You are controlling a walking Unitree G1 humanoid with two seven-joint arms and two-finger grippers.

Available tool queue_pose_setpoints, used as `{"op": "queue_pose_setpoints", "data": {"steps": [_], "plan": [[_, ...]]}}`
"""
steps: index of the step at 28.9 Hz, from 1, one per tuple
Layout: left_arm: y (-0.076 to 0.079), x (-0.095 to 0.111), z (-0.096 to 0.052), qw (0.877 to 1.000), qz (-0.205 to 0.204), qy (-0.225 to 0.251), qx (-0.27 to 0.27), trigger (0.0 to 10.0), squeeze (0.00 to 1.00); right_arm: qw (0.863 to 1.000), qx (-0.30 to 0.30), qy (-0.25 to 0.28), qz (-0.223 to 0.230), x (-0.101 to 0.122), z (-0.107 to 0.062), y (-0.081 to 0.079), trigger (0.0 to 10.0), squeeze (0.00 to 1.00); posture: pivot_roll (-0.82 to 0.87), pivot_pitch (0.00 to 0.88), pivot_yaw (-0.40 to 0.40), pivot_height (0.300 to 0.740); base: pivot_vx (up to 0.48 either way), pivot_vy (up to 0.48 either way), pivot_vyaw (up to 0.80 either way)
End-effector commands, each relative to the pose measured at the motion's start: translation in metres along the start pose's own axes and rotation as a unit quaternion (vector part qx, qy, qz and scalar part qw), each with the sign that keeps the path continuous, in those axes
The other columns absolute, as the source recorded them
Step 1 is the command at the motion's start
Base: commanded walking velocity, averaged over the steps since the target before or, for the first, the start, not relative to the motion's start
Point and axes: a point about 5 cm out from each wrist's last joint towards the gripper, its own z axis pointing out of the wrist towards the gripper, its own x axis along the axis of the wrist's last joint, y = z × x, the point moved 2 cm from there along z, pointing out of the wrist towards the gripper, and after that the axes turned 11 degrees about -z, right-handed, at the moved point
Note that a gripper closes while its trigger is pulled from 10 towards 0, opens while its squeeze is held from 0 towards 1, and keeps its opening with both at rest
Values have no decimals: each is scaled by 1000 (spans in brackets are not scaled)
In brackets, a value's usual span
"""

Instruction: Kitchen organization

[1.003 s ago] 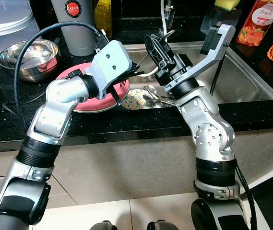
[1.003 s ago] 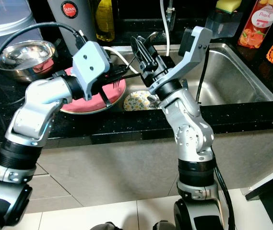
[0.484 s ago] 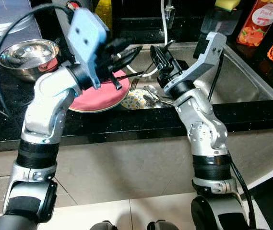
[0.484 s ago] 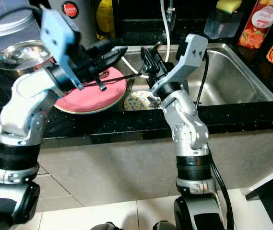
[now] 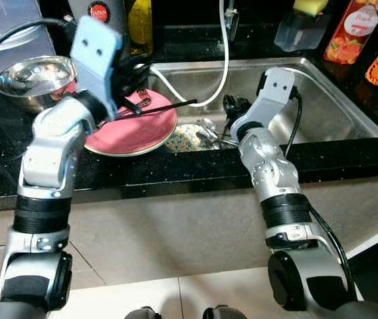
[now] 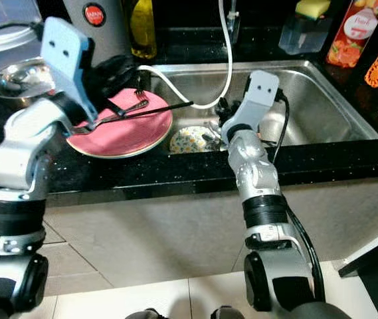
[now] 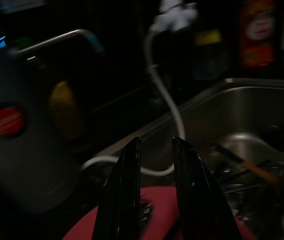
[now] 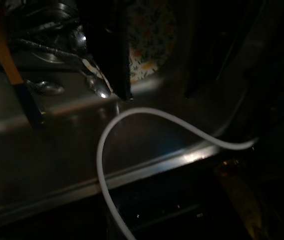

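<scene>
The left gripper (image 7: 154, 190) hangs above the pink plate (image 5: 132, 129), its two black fingers (image 7: 127, 195) a narrow gap apart with nothing between them. A fork (image 6: 119, 113) and a thin dark stick (image 5: 169, 106) lie across the plate beneath it. The right gripper (image 5: 232, 109) is down at the sink's near edge, over the pile of cutlery (image 5: 212, 133) beside a small flowered dish (image 5: 182, 138); from its wrist camera I see one finger close over the spoons and another well apart, so it looks spread wide and holds nothing. The plate sits on the black stone counter (image 5: 175, 169), just left of the steel sink (image 5: 321, 113). A steel bowl (image 5: 32, 73) stands further left, and a white hose (image 5: 222, 60) loops down into the basin. Along the back wall stand a grey canister (image 6: 102, 20), a yellow bottle (image 5: 139, 23) and a peach drink bottle (image 5: 351, 30). Compared with a moment ago, the left arm has swung up and back off the plate, uncovering the fork, and the right arm has dropped from above the sink down to the cutlery.
</scene>
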Motion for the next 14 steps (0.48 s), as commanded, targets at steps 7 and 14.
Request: {"op": "queue_pose_setpoints", "data": {"steps": [7,14], "plan": [[-25,-21,-4,995,-1,-73,75,10000,0,999,10,35,11,9,-1,0,10000,514,79,43,-22,740,0,0,0],[-36,-31,-13,988,44,-142,35,10000,0,993,41,104,24,37,-10,1,10000,0,72,42,-10,740,0,0,0]]}}
